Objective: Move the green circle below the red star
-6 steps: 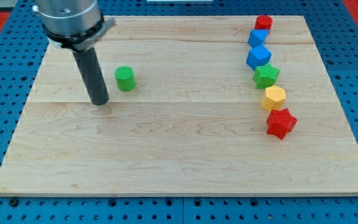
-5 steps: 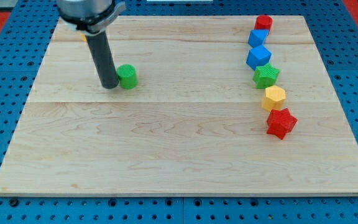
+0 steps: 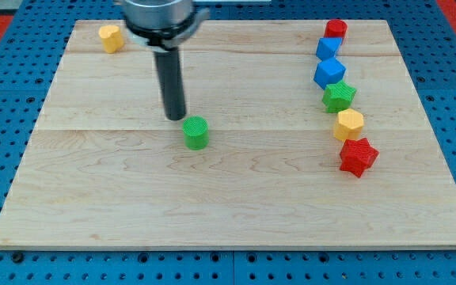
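showing fully, my tip [image 3: 176, 118] sits just up-left of green circle [image 3: 195, 132].

Green circle [image 3: 196, 132], a short ribbed cylinder, stood upright on its flat end, placed well to the view's left of the red star [image 3: 359, 156] and slightly higher, red star, a chunky star-shaped block, laid flat.
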You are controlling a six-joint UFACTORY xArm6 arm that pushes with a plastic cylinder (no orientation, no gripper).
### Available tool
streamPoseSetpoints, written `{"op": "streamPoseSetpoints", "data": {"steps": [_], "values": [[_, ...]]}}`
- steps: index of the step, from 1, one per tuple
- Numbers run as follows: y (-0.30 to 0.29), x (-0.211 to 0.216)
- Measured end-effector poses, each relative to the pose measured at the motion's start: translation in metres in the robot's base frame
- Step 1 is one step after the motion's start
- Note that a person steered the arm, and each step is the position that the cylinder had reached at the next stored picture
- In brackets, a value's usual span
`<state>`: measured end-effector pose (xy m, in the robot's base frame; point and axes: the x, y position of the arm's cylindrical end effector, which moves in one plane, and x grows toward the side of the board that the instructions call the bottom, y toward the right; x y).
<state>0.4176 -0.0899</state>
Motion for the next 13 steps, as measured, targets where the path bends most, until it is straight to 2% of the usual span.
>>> {"op": "streamPoseSetpoints", "data": {"steps": [1,2,3,5,6,8,9,10,13], "values": [[0.053,0.025],[0.08,0.052],[0.039,0.052],[0.102,0.081],[0.06,0.083],[0.159,0.111],[0.12,0.117],[0.11,0.128],[0.217,0.139]]}}
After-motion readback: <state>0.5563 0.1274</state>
